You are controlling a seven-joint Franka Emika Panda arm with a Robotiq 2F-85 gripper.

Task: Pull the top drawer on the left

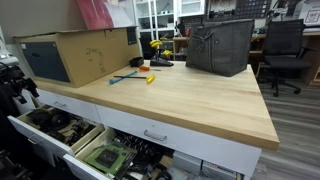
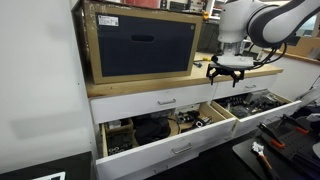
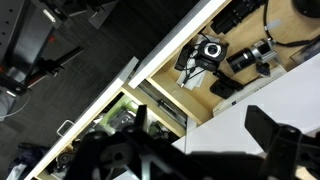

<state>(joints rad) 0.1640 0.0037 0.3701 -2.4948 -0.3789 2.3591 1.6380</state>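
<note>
The top drawer (image 1: 62,103) on the left is a white front with a small silver bar handle, just under the wooden benchtop. It is pushed in, so its inside is hidden. It also shows in an exterior view (image 2: 160,101) below the cardboard box. My gripper (image 2: 230,70) hangs open and empty in front of the bench edge, to the right of that drawer's handle and not touching it. In the wrist view my gripper (image 3: 198,114) has its dark fingers spread over a white drawer front and the open drawers below.
A cardboard box (image 2: 140,42) with a dark window stands on the benchtop (image 1: 180,100) above the drawer. The lower drawers (image 2: 150,130) stand pulled out, full of dark tools and a flat green item. The wider top drawer (image 1: 155,133) is shut. A grey bag (image 1: 220,47) sits at the back.
</note>
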